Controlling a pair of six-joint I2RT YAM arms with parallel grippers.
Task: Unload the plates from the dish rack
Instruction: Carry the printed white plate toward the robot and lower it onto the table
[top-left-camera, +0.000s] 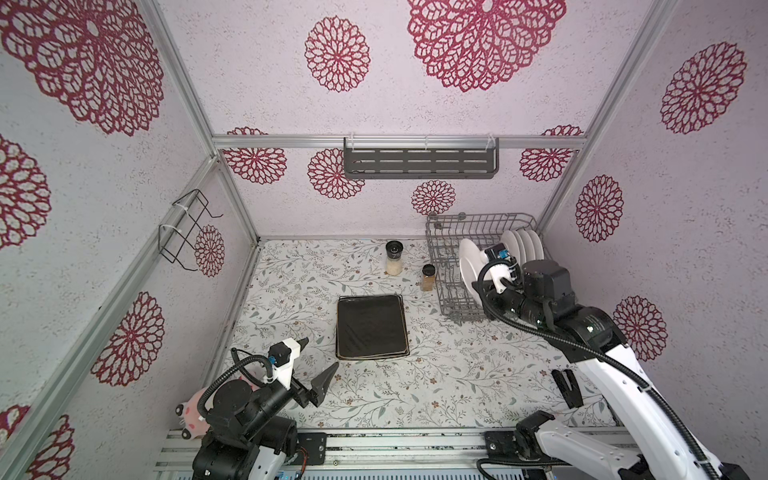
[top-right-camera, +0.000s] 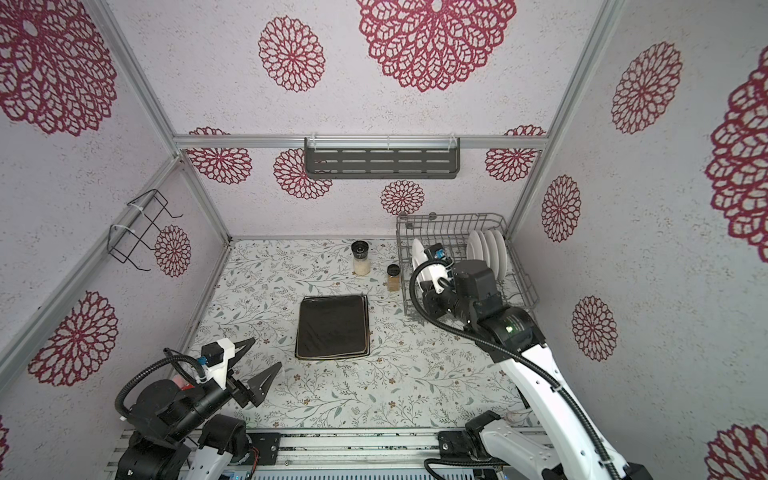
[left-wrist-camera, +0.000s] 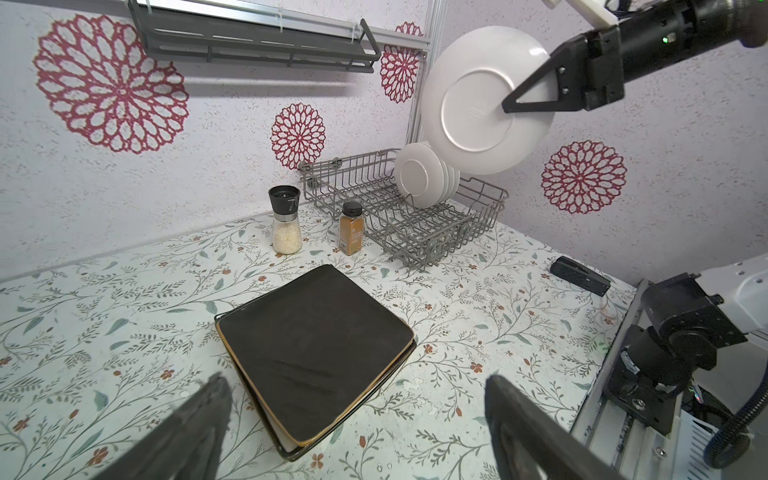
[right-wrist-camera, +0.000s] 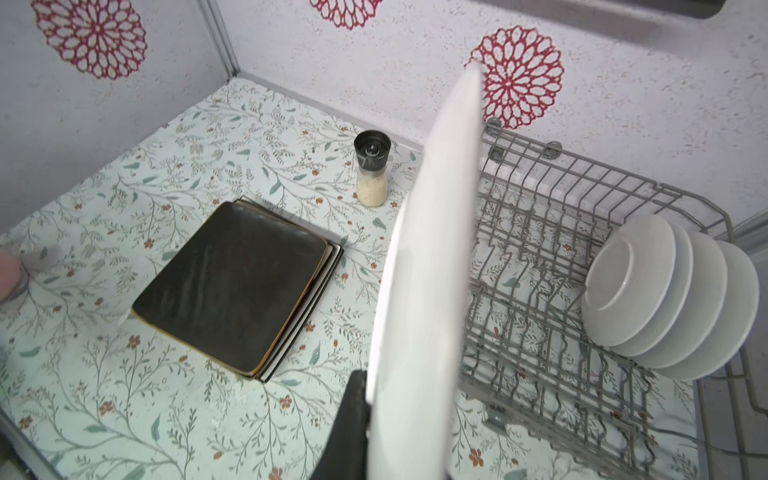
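A round white plate (left-wrist-camera: 465, 137) hangs upright over the dish rack's (top-left-camera: 478, 216) left part, rim pinched by the right gripper (left-wrist-camera: 508, 104). Four white plates (right-wrist-camera: 665, 291) stand far right inside, faces hidden. Square plates (top-left-camera: 371, 328) lie stacked mid-table. Left gripper (top-left-camera: 321, 353) gapes, empty.

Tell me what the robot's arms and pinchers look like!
The left arm and right arm are white shells with black joints and ribbed black cables. The left gripper and right gripper have black, pointy triangular fingers. Small green lights glow on the right arm.
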